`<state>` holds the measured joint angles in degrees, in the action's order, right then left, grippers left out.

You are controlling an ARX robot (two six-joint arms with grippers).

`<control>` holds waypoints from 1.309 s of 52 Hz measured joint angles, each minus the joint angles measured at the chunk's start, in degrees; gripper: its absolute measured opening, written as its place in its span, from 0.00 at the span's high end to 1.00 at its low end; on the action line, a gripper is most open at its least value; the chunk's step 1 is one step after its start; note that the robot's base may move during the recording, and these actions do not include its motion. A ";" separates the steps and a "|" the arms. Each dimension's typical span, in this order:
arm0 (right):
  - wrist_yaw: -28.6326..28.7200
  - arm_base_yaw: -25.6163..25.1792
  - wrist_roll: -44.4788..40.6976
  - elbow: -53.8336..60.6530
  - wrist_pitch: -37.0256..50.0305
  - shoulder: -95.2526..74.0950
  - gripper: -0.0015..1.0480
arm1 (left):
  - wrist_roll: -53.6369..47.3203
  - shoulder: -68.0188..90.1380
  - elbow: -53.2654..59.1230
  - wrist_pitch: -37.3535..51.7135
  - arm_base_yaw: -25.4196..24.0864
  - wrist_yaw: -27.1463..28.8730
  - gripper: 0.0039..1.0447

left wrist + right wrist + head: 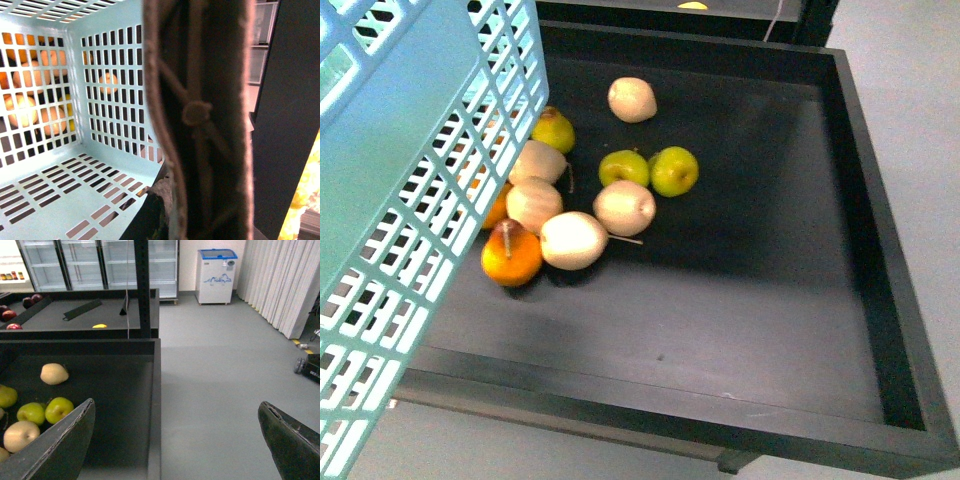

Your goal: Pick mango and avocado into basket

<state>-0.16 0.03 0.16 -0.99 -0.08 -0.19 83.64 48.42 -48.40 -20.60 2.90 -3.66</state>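
The mint-green basket (410,180) hangs tilted at the left, above the left end of the black tray (885,300). My left gripper (186,210) is shut on its brown handle (200,115); the basket's slotted inside (60,180) looks empty. An orange fruit with a stem (510,254) and a yellow-green fruit (553,130) lie beside the basket. I cannot tell which fruit is the mango, and I see no clear avocado. My right gripper (175,440) is open and empty, above the tray's right wall (155,405) and the floor.
Several pale round fruits (624,207) and two green apples (674,170) lie in the left half of the tray. A second black tray (75,315) with red fruit stands behind. Glass-door fridges (100,260), a chest freezer (216,275) and grey floor (225,365) lie beyond.
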 joint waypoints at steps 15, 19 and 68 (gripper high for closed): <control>0.11 0.02 0.00 0.00 0.00 0.00 0.08 | 0.00 0.00 0.00 0.00 0.00 0.04 0.96; 0.11 0.02 0.00 0.00 0.00 0.00 0.08 | -0.07 0.02 0.00 0.00 0.00 0.04 0.96; 0.37 0.02 0.02 0.00 0.00 0.04 0.08 | -0.09 0.00 0.00 0.00 0.00 0.04 0.96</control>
<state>0.21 0.05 0.19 -0.99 -0.08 -0.14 83.55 48.42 -48.40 -20.60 2.90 -3.62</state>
